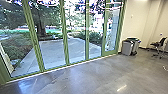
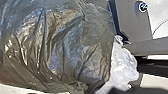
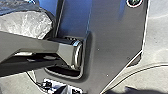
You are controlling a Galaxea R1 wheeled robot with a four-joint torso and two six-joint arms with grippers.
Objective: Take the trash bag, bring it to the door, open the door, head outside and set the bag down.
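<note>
A dark, shiny trash bag (image 2: 57, 47) shows large in the left wrist view, wrinkled and full, with a whitish translucent part (image 2: 123, 66) beside it. In the right wrist view, part of the bag (image 3: 25, 23) appears past the robot's jointed bar. How the bag hangs from a gripper is hidden. Ahead in the head view stands a row of green-framed glass doors (image 1: 65, 37), and the frames look closed. I cannot tell how either gripper's fingers stand.
Grey bins (image 1: 128, 47) stand against the wall right of the glass, with an office chair (image 1: 158, 46) farther right. A polished concrete floor (image 1: 82, 80) lies in front. Beyond the glass are a paved path (image 1: 55, 51), bushes and a tree (image 1: 40, 22).
</note>
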